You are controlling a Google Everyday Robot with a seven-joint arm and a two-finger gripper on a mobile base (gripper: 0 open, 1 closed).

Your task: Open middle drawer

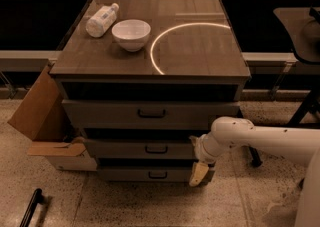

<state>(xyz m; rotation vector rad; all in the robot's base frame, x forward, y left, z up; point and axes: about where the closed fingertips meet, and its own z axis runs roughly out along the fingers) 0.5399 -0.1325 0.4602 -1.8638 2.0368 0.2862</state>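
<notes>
The middle drawer [120, 149] is a grey flat front with a small dark bar handle [156, 149] at its centre. It sits between a taller top drawer [110, 113] and a narrower bottom drawer [125, 174]. All three fronts look pushed in. My gripper [199, 173] hangs from the white arm [250, 138], which comes in from the right. It is at the right end of the bottom drawer's front, just below the middle drawer's right end and well right of the handle.
A white bowl [131, 34] and a lying plastic bottle [101, 19] are on the cabinet top [200, 51]. An open cardboard box [37, 116] stands against the cabinet's left side. A dark chair [300, 41] is at the right. A black bar [31, 207] lies on the floor.
</notes>
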